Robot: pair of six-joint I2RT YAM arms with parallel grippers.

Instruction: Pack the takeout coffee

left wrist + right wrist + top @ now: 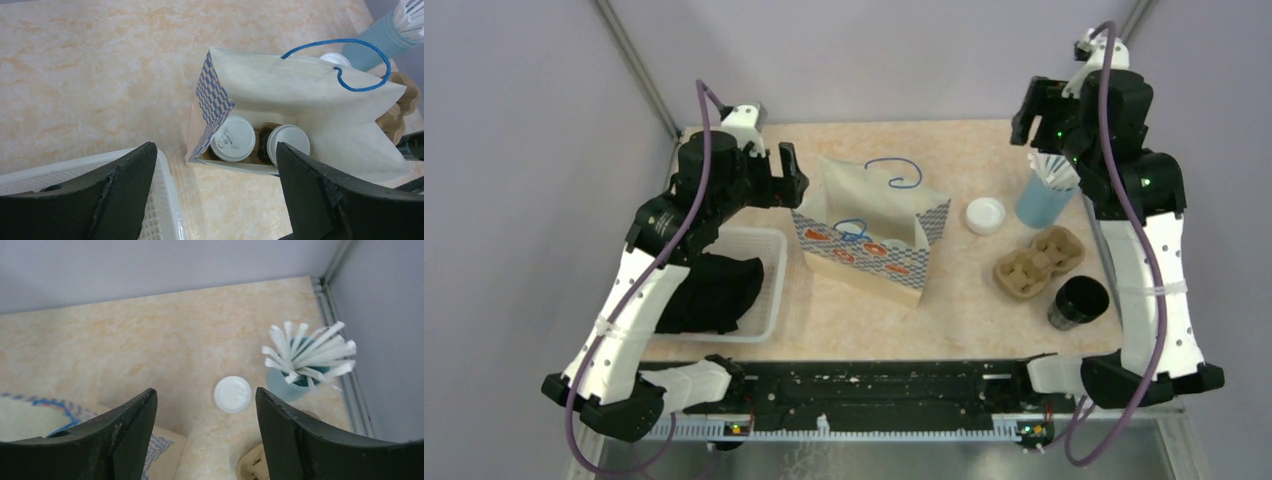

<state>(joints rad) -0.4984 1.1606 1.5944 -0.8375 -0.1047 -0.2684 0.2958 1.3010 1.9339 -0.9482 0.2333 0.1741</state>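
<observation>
Cream paper carrier bag with blue-checked sides and blue cord handles is standing open at mid-table. You are looking straight down into it through the left wrist camera. Two small dark-sided takeaway cups with round pale lids are sitting upright inside, side by side, with something brown showing between them.

So the loading step is looking finished to me. Your next move is probably calling for a clean retreat without snagging the handles.

Your left gripper is hanging beside the bag, fingers spread apart and holding nothing. Your right gripper is hovering wide apart and empty above the loose flat white lid.

- A pale blue tumbler is holding white sticks.
- The moulded brown cardboard tray is lying empty.
- The larger black lidless cup is standing alone.
- The white plastic basket is holding dark cloth.
</observation>
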